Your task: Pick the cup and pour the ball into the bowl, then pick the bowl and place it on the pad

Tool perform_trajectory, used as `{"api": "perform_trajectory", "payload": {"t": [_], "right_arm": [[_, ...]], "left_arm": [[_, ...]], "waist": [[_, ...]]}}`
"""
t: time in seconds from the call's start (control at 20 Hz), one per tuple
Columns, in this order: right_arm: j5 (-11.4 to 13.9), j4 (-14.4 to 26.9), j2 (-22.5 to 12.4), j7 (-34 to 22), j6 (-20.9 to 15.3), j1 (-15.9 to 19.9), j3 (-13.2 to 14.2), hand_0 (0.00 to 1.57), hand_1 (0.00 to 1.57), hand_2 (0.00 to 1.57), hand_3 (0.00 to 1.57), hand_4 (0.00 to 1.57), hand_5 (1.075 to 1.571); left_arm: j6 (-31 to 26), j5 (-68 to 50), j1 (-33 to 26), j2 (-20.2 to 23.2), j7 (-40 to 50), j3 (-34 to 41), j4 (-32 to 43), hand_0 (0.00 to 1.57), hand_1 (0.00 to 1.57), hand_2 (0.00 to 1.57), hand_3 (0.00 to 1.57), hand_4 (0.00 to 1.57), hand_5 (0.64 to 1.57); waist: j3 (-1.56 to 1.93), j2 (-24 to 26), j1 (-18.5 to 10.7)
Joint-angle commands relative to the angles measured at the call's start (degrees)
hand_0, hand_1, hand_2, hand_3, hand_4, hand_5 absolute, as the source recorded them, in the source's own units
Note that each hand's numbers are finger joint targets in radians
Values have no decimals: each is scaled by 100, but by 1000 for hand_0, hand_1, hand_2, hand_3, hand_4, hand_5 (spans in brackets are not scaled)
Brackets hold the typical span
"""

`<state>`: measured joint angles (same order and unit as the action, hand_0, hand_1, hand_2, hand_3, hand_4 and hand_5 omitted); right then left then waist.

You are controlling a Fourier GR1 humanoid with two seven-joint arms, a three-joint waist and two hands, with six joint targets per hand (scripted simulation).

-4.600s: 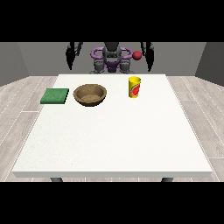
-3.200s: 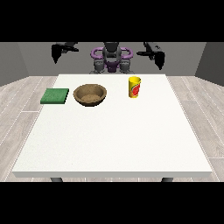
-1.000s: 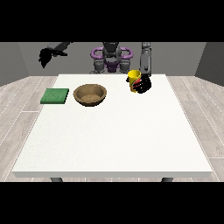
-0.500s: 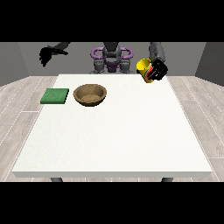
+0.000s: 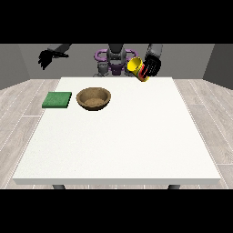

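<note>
The hand at the view's right [image 5: 152,66] is curled round the yellow cup [image 5: 137,68] and holds it in the air over the table's far edge. The cup is tilted with its mouth towards the view's left. I cannot see the ball. The brown bowl [image 5: 93,98] stands on the white table [image 5: 123,136] at the far left, well left of and below the cup. The green pad [image 5: 57,99] lies flat just left of the bowl. The hand at the view's left [image 5: 46,58] hangs raised beyond the table's far left corner, holding nothing.
The robot's purple and grey torso [image 5: 114,59] stands behind the far edge of the table. A grey wood floor [image 5: 18,113] surrounds the table on both sides.
The hand at the view's right reached down to the cup, closed on it, lifted it off the table and has tilted it leftwards. The hand at the view's left rose and swung outward.
</note>
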<state>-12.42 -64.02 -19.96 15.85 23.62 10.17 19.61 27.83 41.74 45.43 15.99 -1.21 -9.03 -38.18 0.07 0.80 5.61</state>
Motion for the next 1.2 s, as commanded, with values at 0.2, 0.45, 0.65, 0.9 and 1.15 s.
{"api": "perform_trajectory", "payload": {"t": [0.2,0.45,0.65,0.9,1.15], "right_arm": [[-47,432,-111,-43,122,-2,88,0,0,0,0,0,1570],[7,423,-120,54,302,57,-39,0,0,0,0,0,1571],[50,497,-48,122,143,183,-25,0,0,0,0,0,1571],[-67,685,-210,93,336,305,68,0,0,0,0,0,1570],[-72,734,-380,142,394,214,163,0,0,0,0,0,1571]], "left_arm": [[-116,1838,638,-360,1447,-1219,164,1553,1553,1571,1571,1571,1203],[-571,2953,1015,-795,2126,-2046,427,1501,1501,1571,1571,1380,1400],[-1047,3641,959,-1316,2410,-2704,557,1498,1498,1571,1571,1571,1056],[-1801,4573,1430,-1134,2257,-3467,859,1522,1522,1571,1571,1510,1221],[-2116,5190,1335,-1201,2141,-3949,883,1457,1457,1571,1571,1509,1178]], "waist": [[9,388,16],[8,406,300],[2,362,201],[5,232,211],[-2,332,103]]}}
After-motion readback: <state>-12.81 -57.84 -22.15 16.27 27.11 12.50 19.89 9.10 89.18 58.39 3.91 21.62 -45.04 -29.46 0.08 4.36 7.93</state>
